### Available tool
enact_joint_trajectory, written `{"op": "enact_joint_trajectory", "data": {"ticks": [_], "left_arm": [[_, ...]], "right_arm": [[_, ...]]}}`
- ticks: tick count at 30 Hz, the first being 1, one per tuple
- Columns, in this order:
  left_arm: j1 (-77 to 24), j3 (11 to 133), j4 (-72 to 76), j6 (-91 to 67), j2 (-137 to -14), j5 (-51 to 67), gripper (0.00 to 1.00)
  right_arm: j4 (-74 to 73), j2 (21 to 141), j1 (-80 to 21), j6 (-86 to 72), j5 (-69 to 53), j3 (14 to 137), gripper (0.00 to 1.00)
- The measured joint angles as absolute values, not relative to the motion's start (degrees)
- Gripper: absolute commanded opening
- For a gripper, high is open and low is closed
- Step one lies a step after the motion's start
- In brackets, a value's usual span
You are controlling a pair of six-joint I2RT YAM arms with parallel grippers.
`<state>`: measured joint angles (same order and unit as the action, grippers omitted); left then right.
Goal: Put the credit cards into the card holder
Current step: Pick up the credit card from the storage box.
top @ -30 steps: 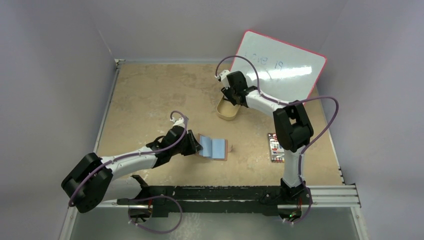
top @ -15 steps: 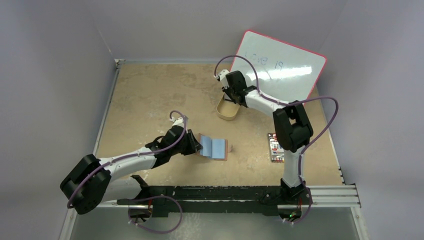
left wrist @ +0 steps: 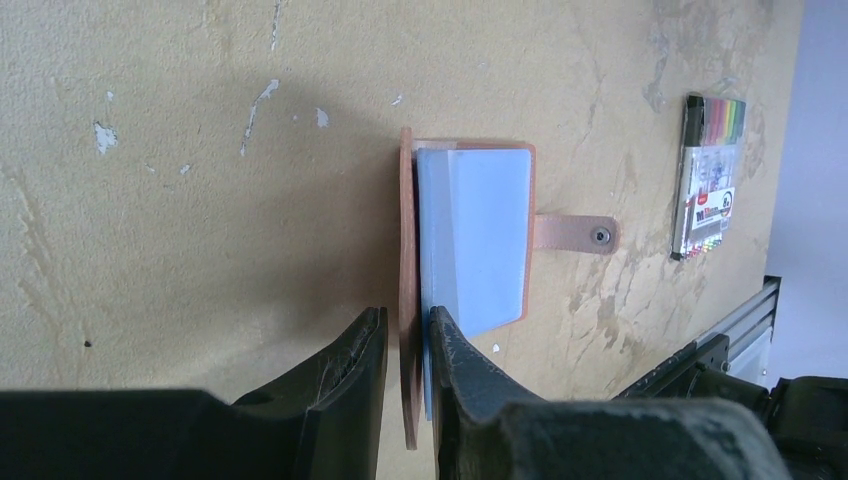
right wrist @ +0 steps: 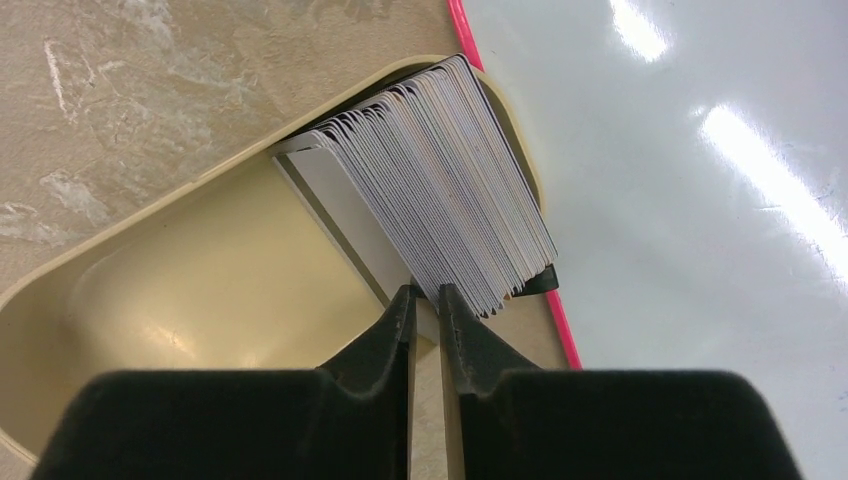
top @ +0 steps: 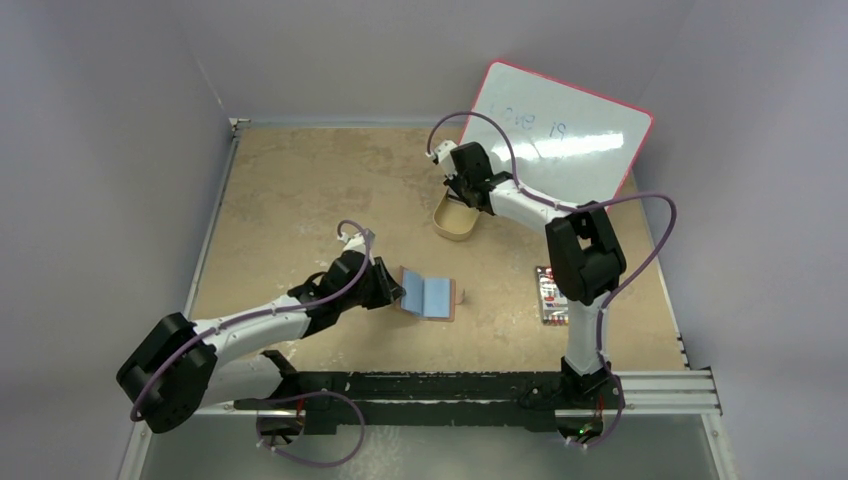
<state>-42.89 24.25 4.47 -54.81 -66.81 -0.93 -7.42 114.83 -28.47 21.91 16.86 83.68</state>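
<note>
The card holder (top: 432, 295) lies open on the table, reddish-brown leather with a light blue inside (left wrist: 470, 230) and a snap tab pointing right. My left gripper (top: 395, 290) (left wrist: 405, 330) is part open around its left cover, which stands upright between the fingers. A thick stack of whitish-grey credit cards (right wrist: 440, 180) stands on edge in a tan oval tray (right wrist: 180, 300) (top: 455, 225). My right gripper (top: 462, 195) (right wrist: 425, 295) reaches down into the tray. Its jaws are drawn nearly together on the near lower corner of the front cards.
A white board with a pink rim (top: 560, 130) (right wrist: 700, 150) leans at the back right, just behind the tray. A pack of coloured markers (top: 550, 296) (left wrist: 708, 175) lies right of the card holder. A black rail (top: 450, 385) runs along the near edge.
My right wrist has stayed almost still over the tray. The left arm and the card holder have shifted only a little.
</note>
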Motion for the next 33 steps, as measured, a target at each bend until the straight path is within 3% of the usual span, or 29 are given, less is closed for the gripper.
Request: {"op": "enact_joint_trajectory", "data": {"ticks": [5, 33], "left_arm": [[-42.9, 24.3, 4.4, -54.8, -66.6, -1.0, 0.21], [-42.9, 23.8, 0.7, -54.8, -64.1, -3.2, 0.21]], "right_arm": [[-7.8, 114.6, -28.4, 22.0, 16.0, 83.7, 0.0], [-15.9, 106.9, -27.4, 13.1, 7.3, 83.9, 0.0]]}}
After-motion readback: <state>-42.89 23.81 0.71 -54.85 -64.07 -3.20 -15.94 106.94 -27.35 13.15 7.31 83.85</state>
